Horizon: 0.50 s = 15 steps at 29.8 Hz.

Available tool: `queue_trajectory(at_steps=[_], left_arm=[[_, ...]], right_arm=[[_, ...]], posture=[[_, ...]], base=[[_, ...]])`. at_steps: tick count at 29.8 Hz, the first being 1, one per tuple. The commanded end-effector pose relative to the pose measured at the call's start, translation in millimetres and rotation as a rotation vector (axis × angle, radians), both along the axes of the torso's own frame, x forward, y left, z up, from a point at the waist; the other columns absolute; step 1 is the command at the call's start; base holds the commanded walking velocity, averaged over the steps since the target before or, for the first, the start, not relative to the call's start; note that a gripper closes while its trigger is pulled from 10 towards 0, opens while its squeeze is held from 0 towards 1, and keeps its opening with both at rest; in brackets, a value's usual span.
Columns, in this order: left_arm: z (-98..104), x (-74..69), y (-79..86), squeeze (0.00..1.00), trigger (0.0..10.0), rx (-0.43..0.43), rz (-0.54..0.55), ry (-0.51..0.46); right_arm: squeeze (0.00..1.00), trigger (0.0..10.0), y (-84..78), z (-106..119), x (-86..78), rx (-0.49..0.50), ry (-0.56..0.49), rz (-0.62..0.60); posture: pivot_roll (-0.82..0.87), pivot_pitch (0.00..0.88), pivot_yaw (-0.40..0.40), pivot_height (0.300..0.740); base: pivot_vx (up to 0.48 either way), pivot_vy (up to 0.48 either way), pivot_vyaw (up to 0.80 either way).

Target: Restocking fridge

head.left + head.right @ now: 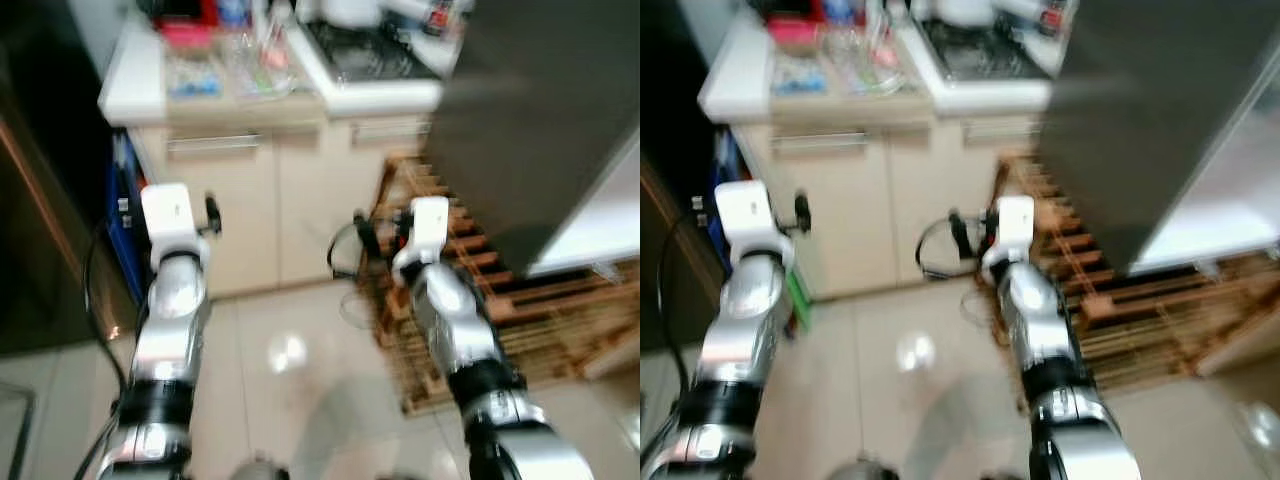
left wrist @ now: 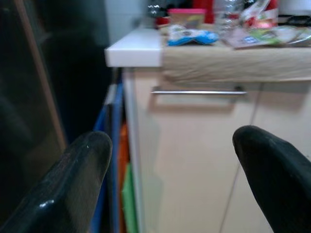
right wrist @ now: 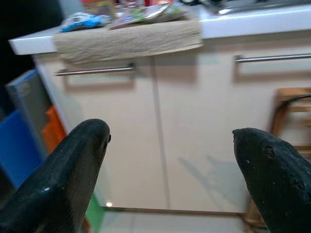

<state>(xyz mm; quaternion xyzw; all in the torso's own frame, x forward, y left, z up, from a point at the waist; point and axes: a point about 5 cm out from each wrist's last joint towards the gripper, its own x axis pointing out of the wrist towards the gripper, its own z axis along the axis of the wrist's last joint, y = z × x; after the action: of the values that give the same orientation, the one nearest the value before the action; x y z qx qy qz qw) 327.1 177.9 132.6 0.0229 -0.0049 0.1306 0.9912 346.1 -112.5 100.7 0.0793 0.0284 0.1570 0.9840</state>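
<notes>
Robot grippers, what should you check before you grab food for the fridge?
1. Left gripper open and holding nothing: ok.
2. Right gripper open and holding nothing: ok.
3. Food packets on the counter ahead: ok.
4. Head views sharp enough to pick one packet: not ok, blurred.
5. Wooden rack near the right arm, so turn carefully: cannot tell the gap.
6. Fridge door open: cannot tell.

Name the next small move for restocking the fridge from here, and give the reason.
Probably step closer to the counter before reaching. Both the left gripper and right gripper hang open and empty in front of the cabinet doors, below the countertop, while the packaged items lie on top. The head views are blurred, so which item to take cannot be told.
</notes>
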Motion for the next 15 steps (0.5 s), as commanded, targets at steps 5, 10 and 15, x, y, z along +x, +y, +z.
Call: queue_trajectory(at_steps=[5, 10, 15], left_arm=[[5.8, 7.2, -12.5, 0.00, 10.0, 0.059, -0.041, 0.005], [6.1, 11.1, -14.8, 0.00, 10.0, 0.070, -0.065, 0.012], [5.4, 13.8, -17.3, 0.00, 10.0, 0.074, -0.065, 0.017]], right_arm=[[0.00, 10.0, -8.7, -0.2, 1.5, -0.017, 0.005, -0.036], [0.00, 10.0, -15.2, -1.5, 2.6, -0.053, 0.011, -0.104], [0.00, 10.0, -23.8, 0.2, 0.7, -0.073, -0.016, -0.150]], posture=[[0.02, 0.000, -0.013, 0.740], [0.01, 0.000, -0.009, 0.740], [0.00, 0.000, -0.007, 0.740]], base=[[0.000, 0.000, 0.49], [0.000, 0.000, 0.09], [0.000, -0.437, 0.51]])
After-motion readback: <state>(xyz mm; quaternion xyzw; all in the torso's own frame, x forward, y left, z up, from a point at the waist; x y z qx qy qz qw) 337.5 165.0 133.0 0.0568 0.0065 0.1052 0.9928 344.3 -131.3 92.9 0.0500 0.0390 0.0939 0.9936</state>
